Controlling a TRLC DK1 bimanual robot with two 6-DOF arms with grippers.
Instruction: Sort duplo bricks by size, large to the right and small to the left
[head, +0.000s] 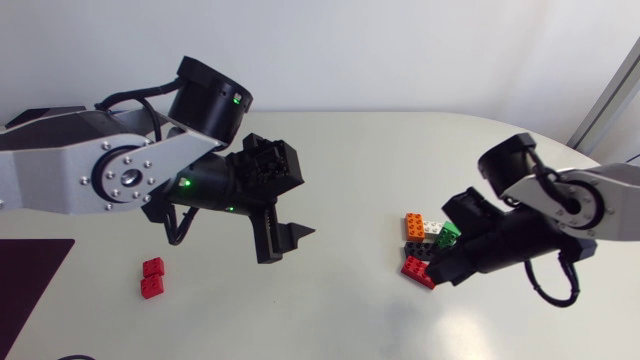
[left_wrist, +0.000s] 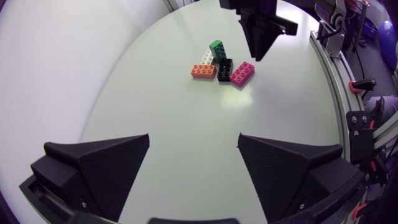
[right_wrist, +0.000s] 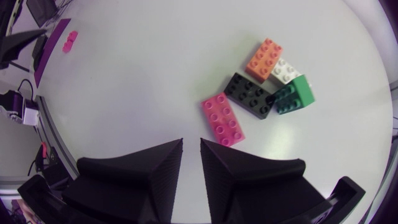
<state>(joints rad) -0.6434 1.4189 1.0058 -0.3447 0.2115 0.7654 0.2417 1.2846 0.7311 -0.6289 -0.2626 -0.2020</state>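
A cluster of large bricks lies right of the table's middle: orange (head: 414, 225), white (head: 432, 228), green (head: 449, 235), black (head: 413, 248) and red-pink (head: 418, 271). My right gripper (head: 437, 270) hangs right beside the red-pink brick (right_wrist: 222, 119), shut with nothing between its fingers (right_wrist: 191, 146); the brick lies just ahead of the fingertips. Past it are the black (right_wrist: 250, 94), orange (right_wrist: 263, 58), white (right_wrist: 285, 70) and green (right_wrist: 294, 95) bricks. Two small red bricks (head: 152, 278) lie at the left. My left gripper (head: 283, 240) hovers open and empty (left_wrist: 194, 162) above the table's middle.
A dark purple mat (head: 30, 280) lies at the table's left edge, near the small bricks. In the left wrist view my right gripper (left_wrist: 256, 37) hangs over the cluster (left_wrist: 217, 65). Bare tabletop stretches between the two groups of bricks.
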